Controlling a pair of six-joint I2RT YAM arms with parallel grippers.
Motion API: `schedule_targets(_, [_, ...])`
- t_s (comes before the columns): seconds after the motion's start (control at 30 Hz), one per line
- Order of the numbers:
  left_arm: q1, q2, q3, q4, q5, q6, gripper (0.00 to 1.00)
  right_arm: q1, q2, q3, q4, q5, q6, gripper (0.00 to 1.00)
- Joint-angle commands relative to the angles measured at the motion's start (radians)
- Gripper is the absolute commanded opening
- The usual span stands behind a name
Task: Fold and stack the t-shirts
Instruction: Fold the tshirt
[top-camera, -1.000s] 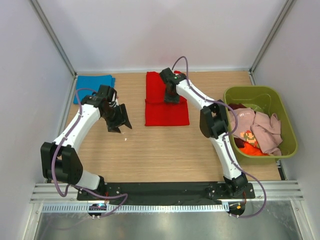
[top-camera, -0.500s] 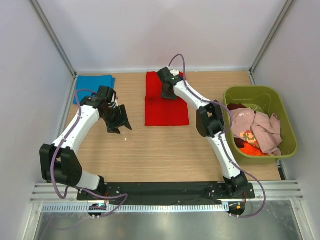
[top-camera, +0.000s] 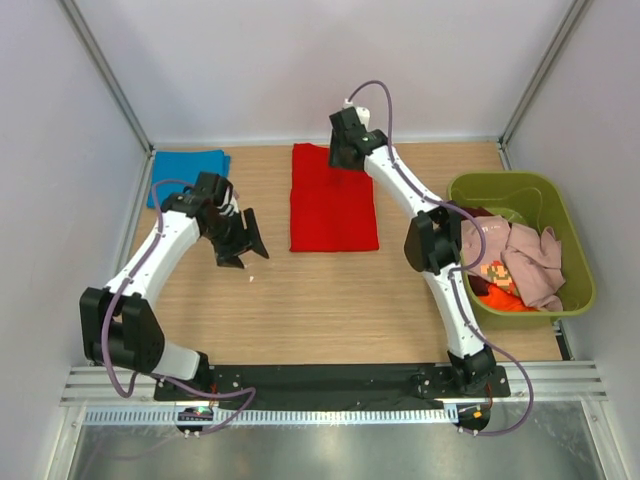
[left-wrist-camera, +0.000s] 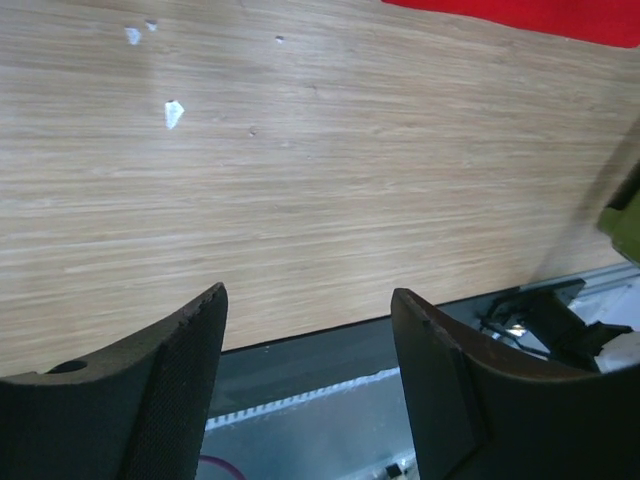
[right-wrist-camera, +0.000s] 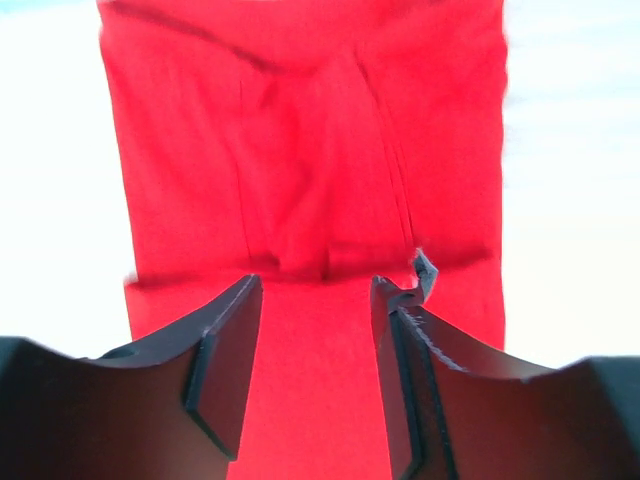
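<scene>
1. Since the earlier frame the right arm has pulled back off the middle of the red t-shirt (top-camera: 333, 212) and gone up toward its far edge, with its fingers spreading on the way. The left arm has barely budged.
2. Far left: the blue t-shirt (top-camera: 188, 164) sits folded in the far-left corner of the worktop (top-camera: 330, 300), well apart from everything else.
3. The left tool (top-camera: 243, 246) hangs over bare wood, near the red shirt's near-left corner. In the wrist view the left tool (left-wrist-camera: 310, 300) has its fingers apart with nothing between them. There are just a few white scraps (left-wrist-camera: 173, 113) on the wood and a sliver of red at the top edge.
4. Middle: the red t-shirt lies flat as a tidy rectangle, with its long axis running near-to-far. The wrist camera shows the red cloth (right-wrist-camera: 300, 150) with a fold line crossing it.
5. The right tool (top-camera: 346, 154) is over the far short edge of that rectangle. Seen from the wrist, the right tool (right-wrist-camera: 315, 285) has its fingers apart and empty. So the whole shirt stretches from this tool back toward the arm bases.
6. My guess is that the next fold or carry turns on that. The right arm is the closer one for the far edge and the left for the near-left corner, and the blue shirt is off to the left if it's getting stacked.
7. Far right: the olive bin (top-camera: 577, 270) holds more t-shirts in a heap: a pink one (top-camera: 530, 258), a pixel-print one (top-camera: 490, 272) and an orange one (top-camera: 505, 301). All are unfolded, so there's plenty left to do.
</scene>
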Motion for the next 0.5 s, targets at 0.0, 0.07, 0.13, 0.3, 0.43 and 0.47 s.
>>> schedule_targets(0.0, [0.001,0.051,0.004,0.081,0.125,0.006,0.69,-0.024,-0.154,-0.103,-0.099,-0.089,0.003,0.55])
schedule_targets(0.07, [0.001,0.082,-0.007,0.165,0.186,-0.009,0.72,-0.055,-0.202,-0.174,-0.157,-0.214,0.022,0.56])
schedule_targets(0.13, [0.001,0.137,-0.021,0.262,0.289,-0.035,0.73,-0.108,-0.288,-0.324,-0.173,-0.300,0.001,0.58])
schedule_targets(0.3, [0.001,0.294,0.022,0.357,0.370,-0.038,0.73,-0.211,-0.486,-0.701,-0.105,-0.548,-0.089,0.64])
schedule_targets(0.43, [-0.001,0.442,0.087,0.379,0.384,-0.045,0.72,-0.279,-0.555,-0.890,-0.055,-0.715,-0.119,0.64])
schedule_targets(0.47, [-0.001,0.458,0.093,0.383,0.381,-0.058,0.72,-0.283,-0.563,-0.929,-0.032,-0.736,-0.098,0.64])
